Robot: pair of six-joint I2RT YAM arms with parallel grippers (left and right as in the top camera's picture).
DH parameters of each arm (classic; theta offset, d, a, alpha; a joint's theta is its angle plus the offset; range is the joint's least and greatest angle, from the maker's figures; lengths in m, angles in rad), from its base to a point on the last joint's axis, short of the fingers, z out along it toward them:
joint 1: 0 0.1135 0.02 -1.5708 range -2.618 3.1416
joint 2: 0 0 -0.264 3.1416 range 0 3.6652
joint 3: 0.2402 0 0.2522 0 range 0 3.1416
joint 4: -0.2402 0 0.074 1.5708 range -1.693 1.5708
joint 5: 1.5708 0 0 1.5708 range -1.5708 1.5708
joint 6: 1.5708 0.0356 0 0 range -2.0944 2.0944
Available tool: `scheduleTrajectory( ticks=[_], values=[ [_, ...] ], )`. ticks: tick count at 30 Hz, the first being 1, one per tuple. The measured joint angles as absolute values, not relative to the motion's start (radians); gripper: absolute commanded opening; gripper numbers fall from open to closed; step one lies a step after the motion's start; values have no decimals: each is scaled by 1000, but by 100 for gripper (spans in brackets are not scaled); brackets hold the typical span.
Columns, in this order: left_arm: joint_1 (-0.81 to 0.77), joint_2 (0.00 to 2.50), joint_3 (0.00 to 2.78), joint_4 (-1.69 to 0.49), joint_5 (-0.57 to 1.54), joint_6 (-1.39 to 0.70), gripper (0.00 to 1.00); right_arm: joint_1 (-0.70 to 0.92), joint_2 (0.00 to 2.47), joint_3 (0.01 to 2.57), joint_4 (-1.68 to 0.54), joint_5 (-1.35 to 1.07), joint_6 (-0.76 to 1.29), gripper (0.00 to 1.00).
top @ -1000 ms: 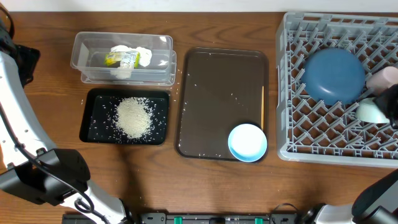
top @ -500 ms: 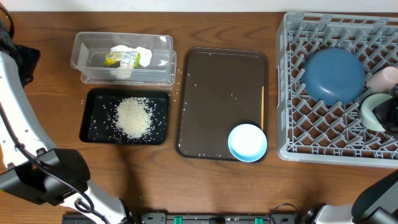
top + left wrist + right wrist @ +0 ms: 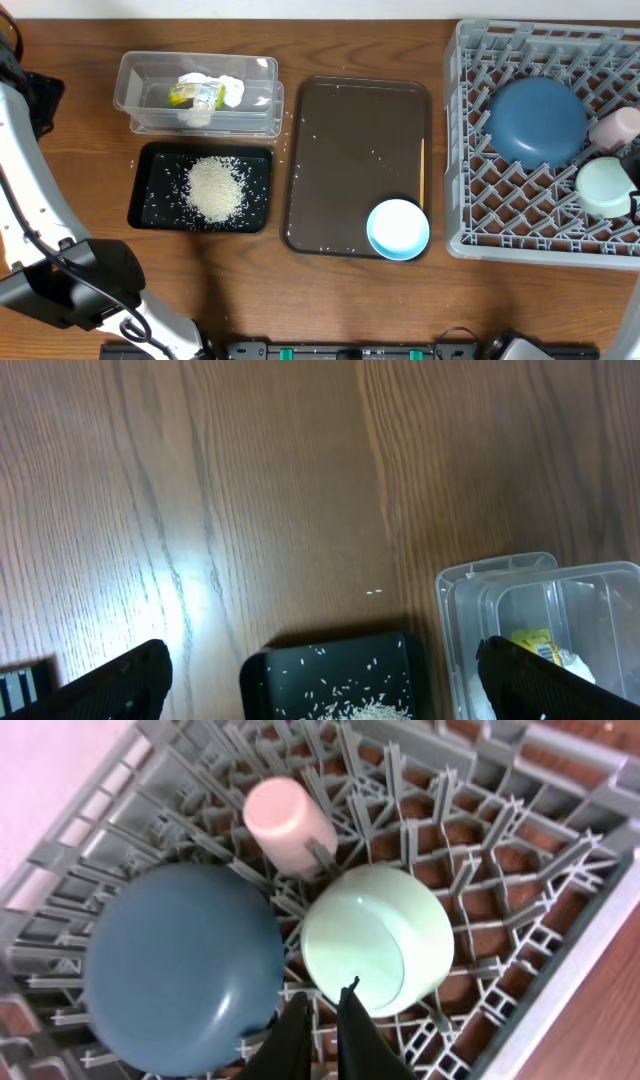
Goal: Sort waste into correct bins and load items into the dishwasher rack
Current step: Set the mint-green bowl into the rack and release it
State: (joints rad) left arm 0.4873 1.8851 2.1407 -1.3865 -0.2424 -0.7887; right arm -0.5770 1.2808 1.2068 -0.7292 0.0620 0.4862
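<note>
The mint-green bowl [image 3: 605,188] lies in the dishwasher rack [image 3: 470,130] near its 4 o'clock corner, seemingly mouth-down. It is round, so it has no long axis, and the pink cup [image 3: 616,127] is at its 12 o'clock. A second ago it stood edge-on. Only the right wrist view shows the right gripper [image 3: 322,1007] at the bowl's 6 o'clock, fingers nearly together on nothing. The left gripper [image 3: 320,660] gapes wide over bare table left of the black tray [image 3: 265,665].

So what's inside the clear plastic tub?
In the clear tub, a crumpled white tissue and a yellow-green wrapper are visible; the floor beneath them is covered.
</note>
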Motion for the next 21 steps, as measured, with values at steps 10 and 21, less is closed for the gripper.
scheduleTrajectory(
  ticks=[10,21],
  values=[
    [487,1885,2141,-1386,-243,-789,100,-577,1529,1206,-721,65,471,1],
    [487,1885,2141,-1386,-242,-789,100,-599,1623,1204,-683,96,462,3]
  ],
)
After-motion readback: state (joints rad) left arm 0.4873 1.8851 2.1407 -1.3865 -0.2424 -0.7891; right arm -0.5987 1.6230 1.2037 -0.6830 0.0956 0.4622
